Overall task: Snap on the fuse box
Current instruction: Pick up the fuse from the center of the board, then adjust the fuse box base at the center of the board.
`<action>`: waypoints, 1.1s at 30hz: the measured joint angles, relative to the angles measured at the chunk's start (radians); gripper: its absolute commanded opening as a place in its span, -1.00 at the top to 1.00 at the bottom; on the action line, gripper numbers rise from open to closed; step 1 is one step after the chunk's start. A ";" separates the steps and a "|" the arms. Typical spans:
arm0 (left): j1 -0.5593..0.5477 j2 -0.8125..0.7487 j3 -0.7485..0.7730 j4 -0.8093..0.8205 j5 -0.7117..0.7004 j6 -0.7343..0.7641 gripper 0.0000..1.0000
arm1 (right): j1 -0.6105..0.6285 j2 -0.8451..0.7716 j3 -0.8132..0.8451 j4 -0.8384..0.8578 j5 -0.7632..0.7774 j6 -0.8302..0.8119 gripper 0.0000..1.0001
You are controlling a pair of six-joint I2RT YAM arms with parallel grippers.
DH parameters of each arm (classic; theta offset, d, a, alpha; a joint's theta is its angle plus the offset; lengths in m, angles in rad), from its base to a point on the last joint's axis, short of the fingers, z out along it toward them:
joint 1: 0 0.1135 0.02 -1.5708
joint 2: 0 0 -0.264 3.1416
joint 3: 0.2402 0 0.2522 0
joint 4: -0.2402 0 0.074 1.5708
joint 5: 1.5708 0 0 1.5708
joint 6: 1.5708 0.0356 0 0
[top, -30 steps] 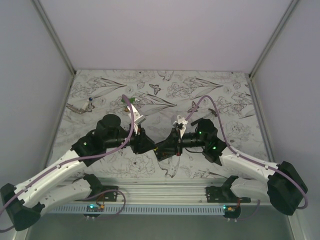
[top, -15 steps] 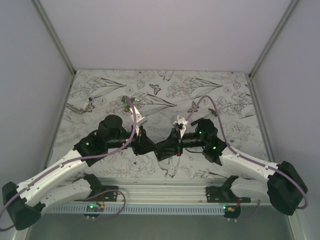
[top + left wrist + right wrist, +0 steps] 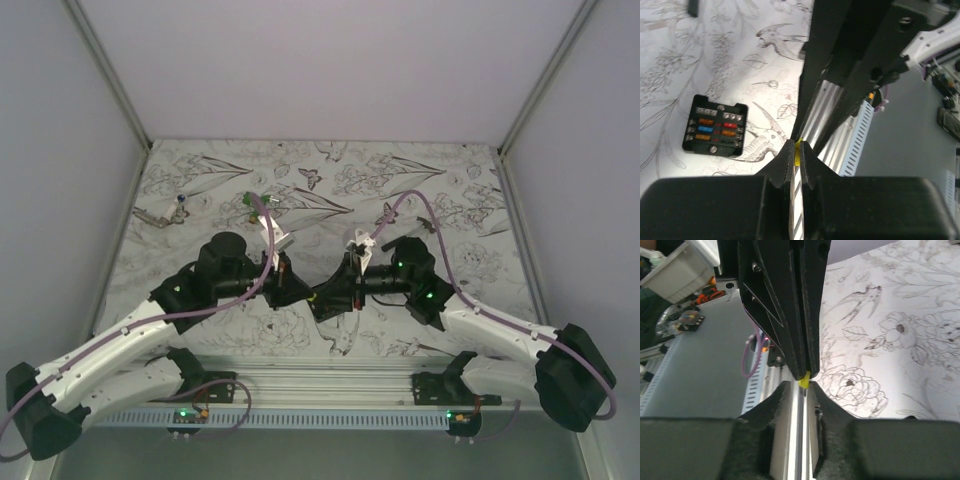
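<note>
L tool [image 3: 796,152] pinches yellow bit [image 3: 804,380], R tool [image 3: 799,385] abutting; fuse box [image 3: 715,125] aside.

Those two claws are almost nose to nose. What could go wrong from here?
1. The small yellow piece is pinched only at the very tips of the left gripper, and the right gripper is slightly open; it could slip and drop.
2. The grippers sit tip to tip; a small sideways move might knock them together.
3. The fuse box lies unheld, off to the side; pressing on it might slide it.
</note>
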 measured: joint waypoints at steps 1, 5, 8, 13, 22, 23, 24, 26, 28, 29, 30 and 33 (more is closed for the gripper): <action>0.000 0.000 -0.006 0.001 -0.024 -0.006 1.00 | -0.003 -0.003 0.000 -0.011 0.015 0.000 0.25; 0.000 0.001 -0.027 -0.019 -0.156 -0.048 1.00 | -0.040 -0.038 0.000 -0.087 0.105 0.000 0.10; 0.002 0.014 -0.031 -0.049 -0.260 -0.092 1.00 | -0.068 -0.066 0.000 -0.189 0.233 0.001 0.09; 0.003 0.053 -0.040 -0.088 -0.398 -0.181 1.00 | -0.081 -0.071 -0.002 -0.381 0.492 0.023 0.10; 0.006 0.168 -0.040 -0.131 -0.505 -0.310 1.00 | -0.085 -0.013 -0.059 -0.565 0.804 0.094 0.30; 0.006 0.182 -0.040 -0.134 -0.510 -0.321 1.00 | -0.085 0.003 -0.063 -0.572 0.817 0.101 0.30; 0.006 0.196 -0.040 -0.138 -0.516 -0.332 1.00 | -0.085 0.020 -0.068 -0.576 0.828 0.110 0.30; 0.003 0.221 -0.039 -0.147 -0.526 -0.351 1.00 | -0.080 0.048 -0.076 -0.575 0.840 0.124 0.30; -0.006 0.245 -0.039 -0.153 -0.539 -0.370 1.00 | -0.069 0.073 -0.089 -0.565 0.846 0.143 0.31; -0.013 0.258 -0.037 -0.156 -0.544 -0.376 1.00 | -0.061 0.086 -0.095 -0.557 0.846 0.151 0.32; -0.018 0.270 -0.034 -0.159 -0.549 -0.383 1.00 | -0.050 0.101 -0.101 -0.546 0.846 0.161 0.32; -0.028 0.299 -0.023 -0.167 -0.558 -0.398 1.00 | -0.013 0.146 -0.107 -0.513 0.846 0.188 0.32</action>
